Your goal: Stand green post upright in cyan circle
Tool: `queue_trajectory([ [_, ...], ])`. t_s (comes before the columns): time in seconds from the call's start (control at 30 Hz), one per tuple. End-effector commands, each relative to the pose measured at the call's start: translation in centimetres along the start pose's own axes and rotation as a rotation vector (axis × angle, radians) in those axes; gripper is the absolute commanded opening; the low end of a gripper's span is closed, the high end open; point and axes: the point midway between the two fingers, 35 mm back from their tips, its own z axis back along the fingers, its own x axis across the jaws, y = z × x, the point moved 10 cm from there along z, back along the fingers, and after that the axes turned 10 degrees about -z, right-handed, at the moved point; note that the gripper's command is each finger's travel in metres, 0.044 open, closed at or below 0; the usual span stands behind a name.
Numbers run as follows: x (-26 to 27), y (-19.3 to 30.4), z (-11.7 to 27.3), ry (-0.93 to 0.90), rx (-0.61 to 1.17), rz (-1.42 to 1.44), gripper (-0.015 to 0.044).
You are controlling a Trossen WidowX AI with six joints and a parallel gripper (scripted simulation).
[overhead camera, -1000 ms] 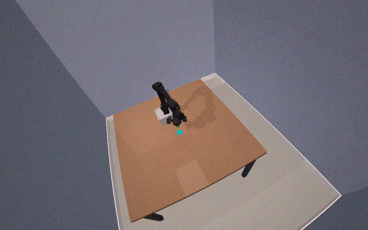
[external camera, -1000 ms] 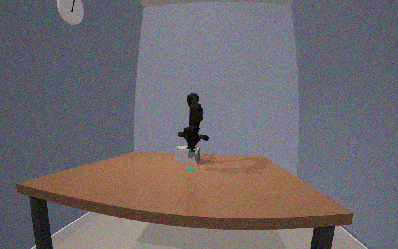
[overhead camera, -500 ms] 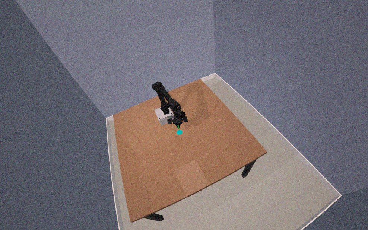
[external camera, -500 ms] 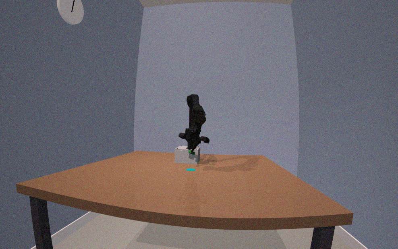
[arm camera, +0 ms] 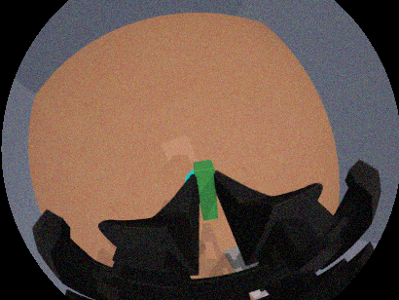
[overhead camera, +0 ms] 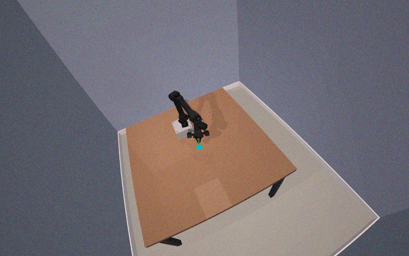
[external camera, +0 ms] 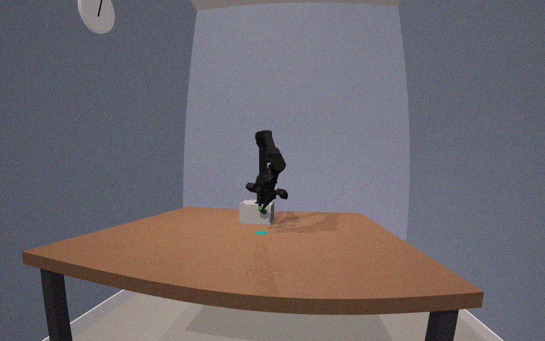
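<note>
My gripper point(overhead camera: 198, 141) point(external camera: 261, 209) point(arm camera: 205, 175) is shut on the green post point(overhead camera: 198, 141) point(external camera: 260, 208) point(arm camera: 207, 195). The post is held above the table between the fingertips, which partly hide it in the top and exterior views. In the wrist view its end pokes out past the tips. Its exact tilt cannot be told. The cyan circle point(overhead camera: 199, 147) point(external camera: 261, 232) lies flat on the table, just in front of and below the gripper. In the wrist view only a thin arc of the circle point(arm camera: 189, 175) shows, to the left of the post; the post and left finger hide the rest.
The brown table point(overhead camera: 241, 156) point(external camera: 341, 261) point(arm camera: 122, 97) carries the pale grey base box point(overhead camera: 177, 126) point(external camera: 249, 215) of the arm, close behind the gripper. The arm's shadow falls to the right of the box in the top and exterior views. A round clock point(external camera: 93, 17) hangs on the left wall.
</note>
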Motion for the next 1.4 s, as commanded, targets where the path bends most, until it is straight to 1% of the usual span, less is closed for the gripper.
queue_trajectory([
  [0.0,0.1,0.4,-0.2,0.005,-0.027,0.001,0.0022],
  [1.37,1.0,3.8,-0.9,-0.012,-0.328,0.021,0.0022],
])
